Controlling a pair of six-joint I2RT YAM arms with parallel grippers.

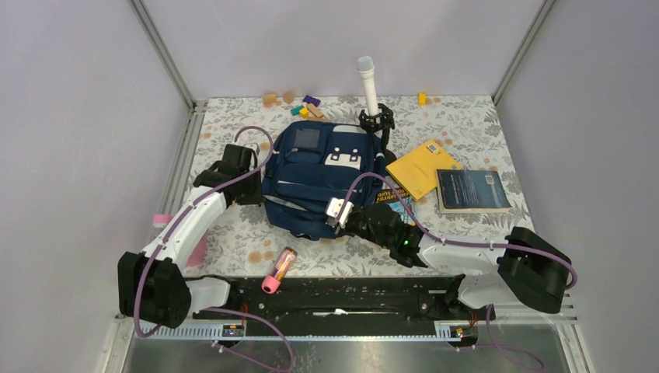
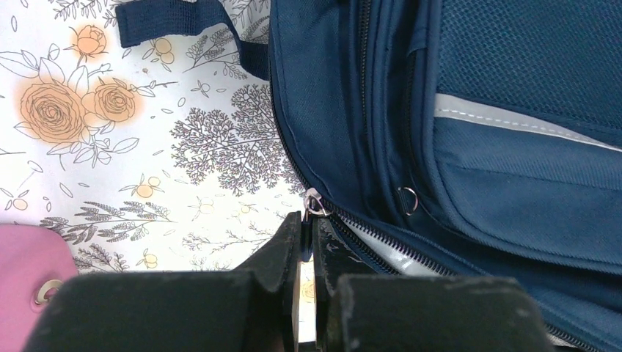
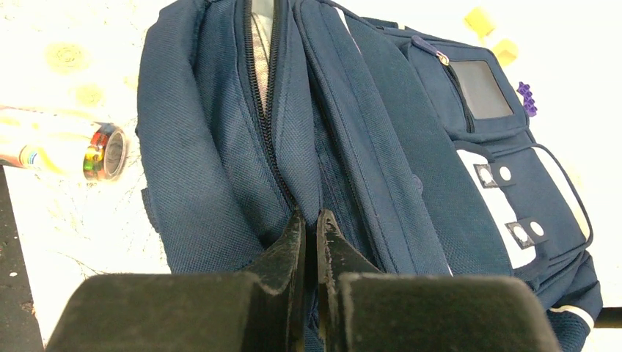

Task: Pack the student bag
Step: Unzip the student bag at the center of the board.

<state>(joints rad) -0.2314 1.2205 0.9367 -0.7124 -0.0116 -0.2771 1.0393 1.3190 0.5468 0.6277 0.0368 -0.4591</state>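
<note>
The student bag point(image 1: 322, 175) is a navy backpack lying flat in the middle of the table, its white patches facing up. My left gripper point(image 2: 309, 221) sits at the bag's left edge point(image 1: 256, 189), shut on the dark tab of the zipper pull point(image 2: 315, 202). Behind the pull the zipper point(image 2: 381, 242) runs partly open over pale lining. My right gripper point(image 3: 312, 220) is at the bag's near edge point(image 1: 336, 217), shut on a fold of the bag's fabric point(image 3: 293, 147) beside a zipper track point(image 3: 260, 88).
A yellow book point(image 1: 423, 167) and a dark blue book point(image 1: 472, 190) lie right of the bag. A white stick on a black stand point(image 1: 367, 85) rises behind it, with small blocks point(image 1: 307, 107) nearby. A pink tube point(image 1: 280, 270) lies in front, a pink item point(image 2: 29, 279) to the left.
</note>
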